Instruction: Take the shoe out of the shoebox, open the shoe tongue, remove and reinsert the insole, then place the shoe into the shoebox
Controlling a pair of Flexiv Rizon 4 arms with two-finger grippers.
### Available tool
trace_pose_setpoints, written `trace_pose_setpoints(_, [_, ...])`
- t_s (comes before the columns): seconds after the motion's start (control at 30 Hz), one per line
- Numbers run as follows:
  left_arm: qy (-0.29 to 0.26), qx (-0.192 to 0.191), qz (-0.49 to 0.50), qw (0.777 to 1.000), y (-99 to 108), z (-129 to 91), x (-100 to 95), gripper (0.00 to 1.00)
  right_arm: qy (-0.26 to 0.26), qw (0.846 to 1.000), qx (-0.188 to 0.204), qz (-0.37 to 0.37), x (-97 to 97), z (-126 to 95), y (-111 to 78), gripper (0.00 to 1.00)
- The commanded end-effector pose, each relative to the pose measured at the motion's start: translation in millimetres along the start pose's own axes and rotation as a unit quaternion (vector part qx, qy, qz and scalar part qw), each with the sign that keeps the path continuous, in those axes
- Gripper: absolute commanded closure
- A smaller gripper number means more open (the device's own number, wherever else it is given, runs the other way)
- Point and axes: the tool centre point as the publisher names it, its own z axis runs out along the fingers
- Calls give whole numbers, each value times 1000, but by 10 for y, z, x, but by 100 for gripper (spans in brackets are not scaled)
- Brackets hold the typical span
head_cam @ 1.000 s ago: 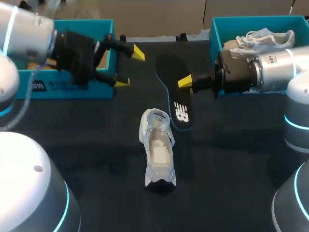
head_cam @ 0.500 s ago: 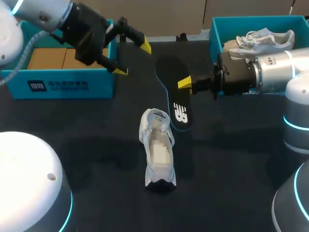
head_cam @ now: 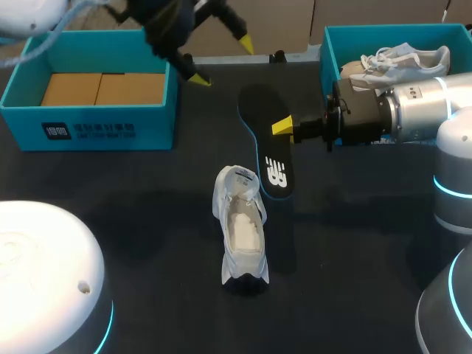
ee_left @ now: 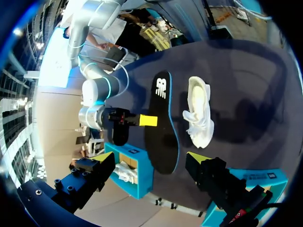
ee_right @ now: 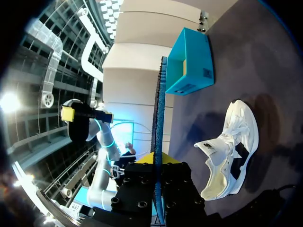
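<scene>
Insole (head_cam: 259, 139), flat and black, white laced shoe (head_cam: 240, 230)

Robotics lab, plainly: a left arm (head_cam: 29, 9) and a ring-lit right arm (head_cam: 424, 110) flank a dark desk (head_cam: 110, 199) bearing a teal shoebox (head_cam: 103, 131).

Left gripper (ee_left: 149, 158): fingers are spread wide; nothing is held.
Insole (ee_left: 163, 127): black, blue-edged, seen at twelve o'clock ahead of the left gripper.
Shoe (ee_left: 199, 111): white, at one o'clock, just beside the insole.
Right gripper (ee_left: 147, 120): yellow tip is pressed to the insole's edge, at eleven o'clock.
</scene>
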Motion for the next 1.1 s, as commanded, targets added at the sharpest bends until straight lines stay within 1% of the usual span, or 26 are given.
trace_pose_setpoints(0.03, [270,24,9,962,251,108,-207,0,0,1000,-1,0,-8,17,2,100])
trace_pose_setpoints(0.1, [283,34,18,958,256,118,-248,0,0,1000,-1,0,-8,17,2,100])
trace_pose_setpoints(0.13, [293,31,20,955,258,123,-265,0,0,1000,-1,0,-8,17,2,100])
trace_pose_setpoints(0.3, [315,58,28,947,292,161,-334,0,0,1000,-1,0,-8,17,2,100])
trace_pose_setpoints(0.4, [329,63,33,942,299,178,-372,0,0,1000,-1,0,-8,17,2,100])
trace_pose_setpoints(0.47, [340,55,35,938,292,202,-393,0,0,1000,-1,0,-8,17,2,100])
trace_pose_setpoints(0.7, [362,47,30,930,263,311,-438,0,0,1000,-1,0,-8,17,2,100])
trace_pose_setpoints(0.77, [367,39,25,929,267,326,-446,0,0,1000,-1,0,-8,17,2,100])
trace_pose_setpoints(0.97, [365,25,4,931,299,348,-434,0,0,1000,-1,0,-8,17,2,100])
trace_pose_setpoints(1.1, [346,21,-16,938,314,353,-389,0,0,1000,-1,0,-8,17,2,100])
